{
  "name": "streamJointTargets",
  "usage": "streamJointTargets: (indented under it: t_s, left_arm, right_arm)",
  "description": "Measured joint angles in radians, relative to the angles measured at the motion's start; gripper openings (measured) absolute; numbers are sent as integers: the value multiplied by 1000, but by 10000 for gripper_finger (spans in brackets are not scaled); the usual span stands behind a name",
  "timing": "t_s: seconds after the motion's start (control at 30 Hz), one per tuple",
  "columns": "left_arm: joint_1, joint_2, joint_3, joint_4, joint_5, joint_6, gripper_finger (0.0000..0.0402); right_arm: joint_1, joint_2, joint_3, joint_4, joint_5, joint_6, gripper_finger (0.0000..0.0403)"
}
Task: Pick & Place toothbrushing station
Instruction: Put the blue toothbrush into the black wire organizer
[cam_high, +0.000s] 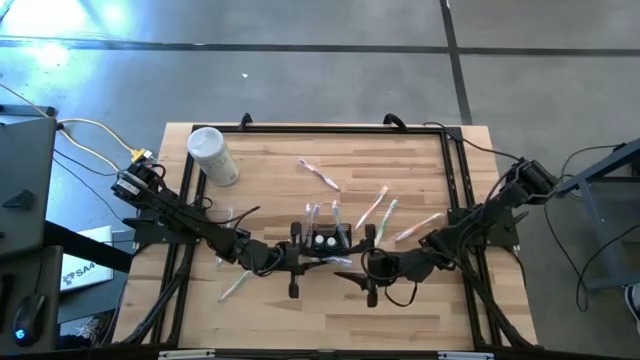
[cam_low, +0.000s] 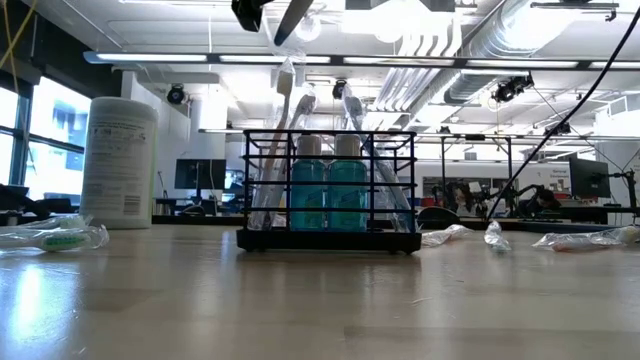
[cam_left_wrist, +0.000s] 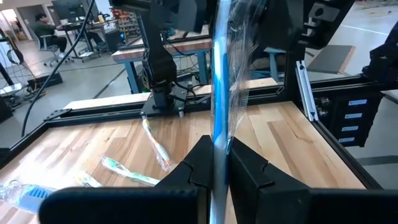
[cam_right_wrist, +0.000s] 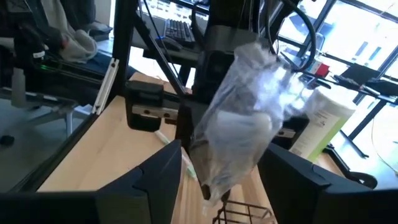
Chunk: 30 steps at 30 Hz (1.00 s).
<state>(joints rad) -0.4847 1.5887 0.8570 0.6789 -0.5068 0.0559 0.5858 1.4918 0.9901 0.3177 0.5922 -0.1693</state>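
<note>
Holding a wrapped toothbrush (cam_left_wrist: 219, 93) roughly level, the left gripper (cam_left_wrist: 214, 163) has its fingers clamped on the handle just above the toothbrushing station (cam_high: 328, 240), a black wire holder box (cam_low: 330, 190) at the near-middle of the table (cam_high: 420, 310). The right gripper (cam_right_wrist: 208, 168) hangs just right of the station, fingers apart, with a crinkled clear wrapper (cam_right_wrist: 249, 118) bulging between them; whether it grips that wrapper or merely frames it, cannot tell.

Handling judgement: the station looks light, stiff and open-walled, likely to slide or tip on the smooth wood if nudged sideways. Best hold would be a top rail or corner upright, not the thin mid-wires. The wrapped brush is slim and rigid, but its film is slippery and could snag on the wires while going in.

Contents: 2 teal bottles (cam_low: 328, 190) stand side by side in the middle compartment. At least 2 wrapped brushes (cam_low: 285, 140) lean in the compartments beside them, heads above the rim. More wrapped brushes (cam_high: 385, 208) lie loose behind and right of the station, 1 more (cam_high: 236, 287) to its near left. The white cylindrical canister (cam_high: 212, 155) stands well apart, far left of the station; lid on, contents hidden.
</note>
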Motion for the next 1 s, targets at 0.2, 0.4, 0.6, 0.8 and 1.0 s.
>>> streamJointTargets:
  t_s: [0.2,0.4,0.6,0.8,1.0]
  left_arm:
    - [0,0,0,0,0,0,23]
    - [0,0,0,-1,4,0,23]
    - [0,0,0,-10,4,-7,23]
    - [0,0,0,-20,-1,-35,91]
    - [0,0,0,-21,-1,-69,177]
  right_arm:
    - [0,0,0,1,-1,-19,166]
    - [0,0,0,-2,2,-48,69]
    - [0,0,0,-14,15,-66,15]
    - [4,0,0,-37,30,-64,12]
    - [31,0,0,-90,71,-62,13]
